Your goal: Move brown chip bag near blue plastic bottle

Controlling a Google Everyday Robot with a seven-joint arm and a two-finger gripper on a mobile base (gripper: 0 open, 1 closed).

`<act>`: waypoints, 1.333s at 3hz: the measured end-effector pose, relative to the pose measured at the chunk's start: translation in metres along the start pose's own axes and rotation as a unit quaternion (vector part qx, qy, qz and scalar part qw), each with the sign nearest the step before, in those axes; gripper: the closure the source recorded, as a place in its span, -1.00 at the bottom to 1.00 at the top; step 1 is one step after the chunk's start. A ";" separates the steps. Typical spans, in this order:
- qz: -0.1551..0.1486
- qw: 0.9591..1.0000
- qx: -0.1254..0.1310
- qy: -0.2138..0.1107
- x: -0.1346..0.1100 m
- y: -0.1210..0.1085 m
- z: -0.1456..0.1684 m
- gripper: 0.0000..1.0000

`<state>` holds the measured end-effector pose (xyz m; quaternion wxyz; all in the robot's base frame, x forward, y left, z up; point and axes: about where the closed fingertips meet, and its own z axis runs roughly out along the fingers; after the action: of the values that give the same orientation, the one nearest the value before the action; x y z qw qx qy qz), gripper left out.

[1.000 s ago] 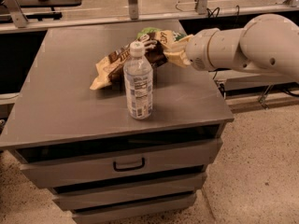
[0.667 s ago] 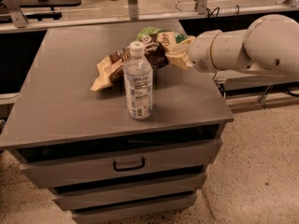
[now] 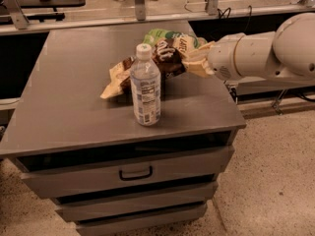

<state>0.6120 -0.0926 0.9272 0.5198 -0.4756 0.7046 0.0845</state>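
The brown chip bag (image 3: 165, 63) lies crumpled on the grey cabinet top, just behind the blue plastic bottle (image 3: 145, 85). Its cream-tan left end (image 3: 114, 82) rests on the surface and its right end is raised. The bottle stands upright near the front middle, with a white cap and a pale label, and partly hides the bag. My gripper (image 3: 193, 59) reaches in from the right on a white arm (image 3: 256, 55) and is shut on the bag's right end, a little above the top.
A green snack bag (image 3: 162, 34) lies right behind the brown bag. The grey cabinet top (image 3: 69, 97) has drawers below with a handle (image 3: 135, 172). The right edge is close under my arm. A rail and shelves run along the back.
My arm has drifted slightly to the right with the bag's end in the gripper. The bottle has not moved.
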 end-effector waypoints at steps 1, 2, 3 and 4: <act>0.005 1.000 0.000 0.007 0.006 0.004 -0.008 0.67; 0.007 1.000 -0.002 0.009 0.009 0.007 -0.009 0.20; 0.008 1.000 -0.001 0.015 0.015 0.008 -0.010 -0.42; 0.004 1.000 -0.001 0.021 0.019 0.005 -0.012 -0.88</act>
<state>0.5999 -0.1087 0.9150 0.5040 -0.4751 0.7172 0.0768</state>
